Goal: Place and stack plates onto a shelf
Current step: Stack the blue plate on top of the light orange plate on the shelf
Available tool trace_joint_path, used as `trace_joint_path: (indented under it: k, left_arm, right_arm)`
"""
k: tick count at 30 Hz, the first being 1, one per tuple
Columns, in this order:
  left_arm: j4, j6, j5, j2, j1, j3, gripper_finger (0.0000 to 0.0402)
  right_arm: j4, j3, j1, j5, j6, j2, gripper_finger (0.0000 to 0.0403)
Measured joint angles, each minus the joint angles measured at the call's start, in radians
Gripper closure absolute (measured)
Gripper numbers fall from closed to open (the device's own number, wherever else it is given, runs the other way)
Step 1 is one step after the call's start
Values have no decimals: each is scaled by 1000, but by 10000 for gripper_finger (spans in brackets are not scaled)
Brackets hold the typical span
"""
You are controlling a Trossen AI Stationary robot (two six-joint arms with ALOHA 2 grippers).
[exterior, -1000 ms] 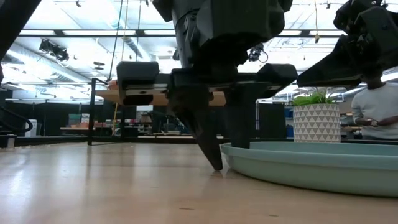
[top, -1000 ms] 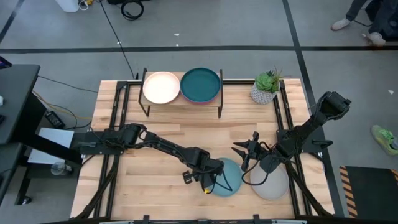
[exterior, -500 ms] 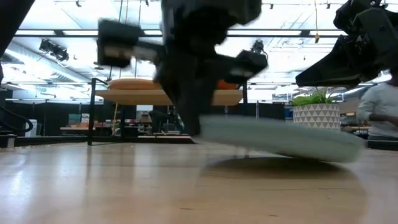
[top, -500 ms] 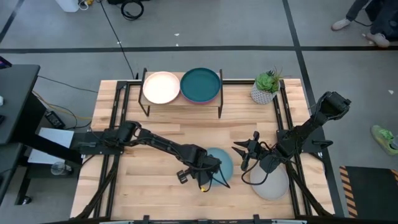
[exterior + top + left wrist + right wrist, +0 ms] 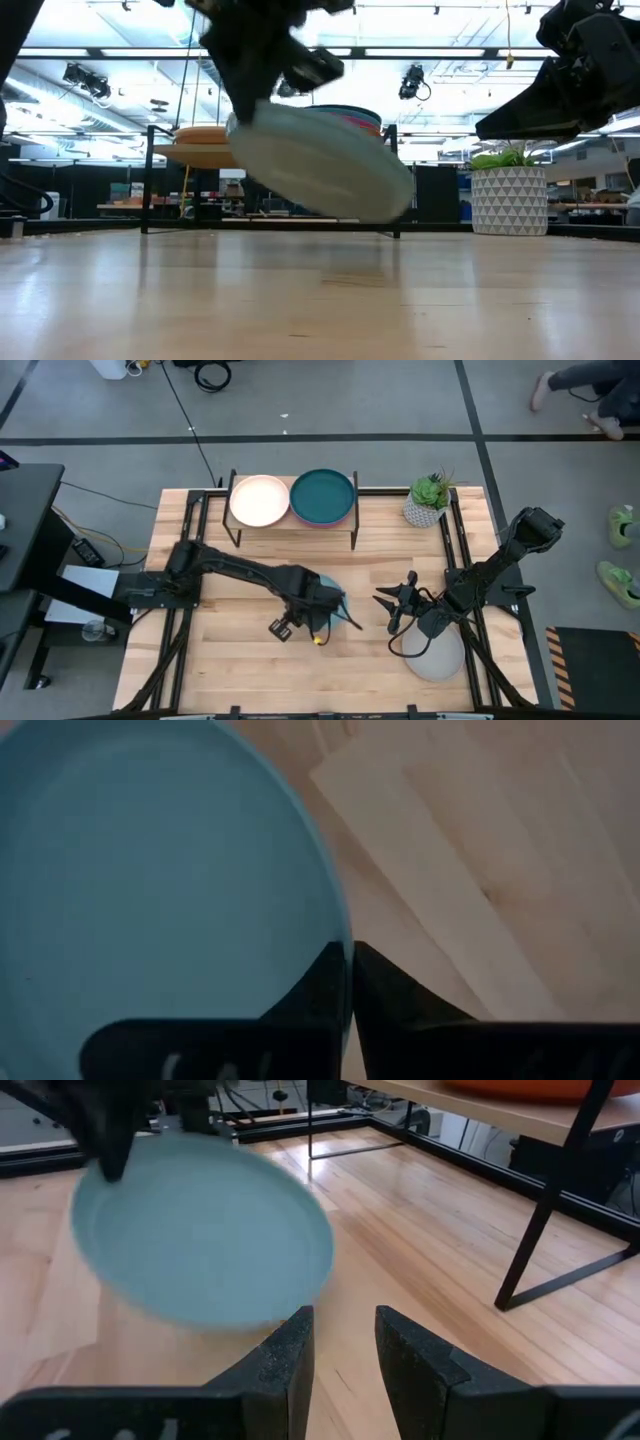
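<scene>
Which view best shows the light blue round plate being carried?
The right wrist view: the light blue round plate shows whole and tilted, clear of the table. The low view blurs it, the high view hides most under the left hand, and the left wrist view crops it, pinched at the rim.

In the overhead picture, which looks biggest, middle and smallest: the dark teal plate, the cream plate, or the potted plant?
Largest to smallest, in the high view:
1. Dark teal plate on the shelf.
2. Cream plate beside it, looking only slightly smaller; the two are close to alike.
3. Potted plant, clearly the smallest.
</scene>
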Motion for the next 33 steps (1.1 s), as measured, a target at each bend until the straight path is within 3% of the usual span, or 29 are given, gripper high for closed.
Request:
trace_joint_path:
  k: [12,16,19,21,28,33]
  left_arm:
    - [-29,-78,-88,-342,92,1,387]
    - [-54,-81,-227,-445,160,1,387]
    - [-68,-101,-372,-503,251,2,387]
    - [-84,-119,-414,-529,331,1,387]
    - [-34,-126,-415,-544,630,-98,387]
    - [31,-94,-366,-544,758,-228,382]
  right_arm:
    - [0,0,0,1,0,0,287]
    - [1,0,0,1,0,0,287]
    - [2,0,0,0,0,0,287]
    - [5,0,0,1,-1,0,287]
    - [9,-1,-2,0,-4,0,287]
    - [7,-1,-1,0,-4,0,287]
